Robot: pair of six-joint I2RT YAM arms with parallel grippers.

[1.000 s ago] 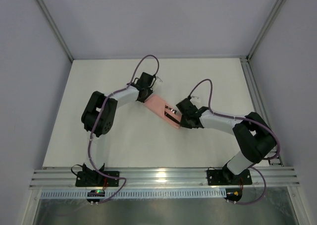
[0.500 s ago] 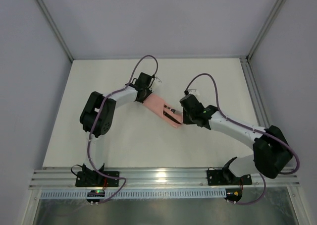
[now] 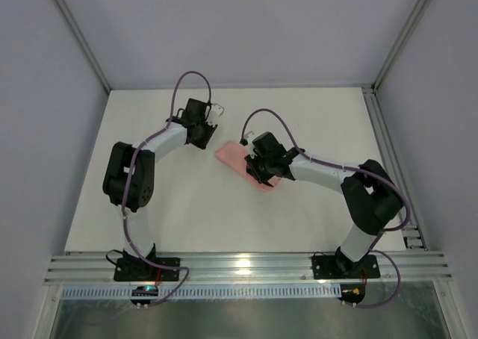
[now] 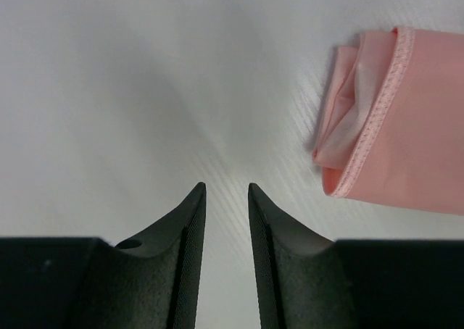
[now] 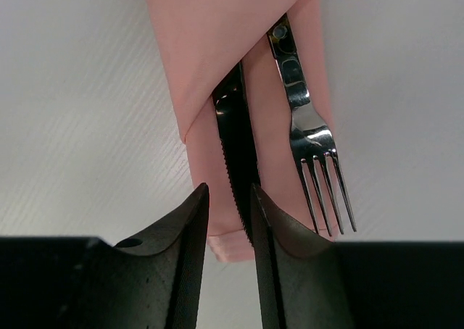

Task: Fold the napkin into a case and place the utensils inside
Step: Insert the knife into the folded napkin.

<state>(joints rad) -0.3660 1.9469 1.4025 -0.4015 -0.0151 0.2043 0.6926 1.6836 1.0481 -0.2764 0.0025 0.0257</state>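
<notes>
The pale-pink case (image 3: 237,160) lies on the white table (image 3: 172,212), with one folded end in the left wrist view (image 4: 402,119). In the right wrist view the case (image 5: 217,61) holds the black knife (image 5: 238,137) and the fork (image 5: 308,137) in its diagonal pocket, with the tines and blade tip sticking out. My right gripper (image 3: 259,169) (image 5: 229,193) hovers over the case's open end, shut to a narrow slit with nothing gripped. My left gripper (image 3: 205,134) (image 4: 227,191) is over bare table left of the case, also shut to a narrow slit and empty.
Grey walls and an aluminium frame (image 3: 388,130) surround the table. A metal rail (image 3: 246,266) runs along the near edge, carrying both arm bases.
My left gripper has let go of the case's far end and pulled back to the upper left. My right gripper has moved left along the case, which has shifted slightly.
</notes>
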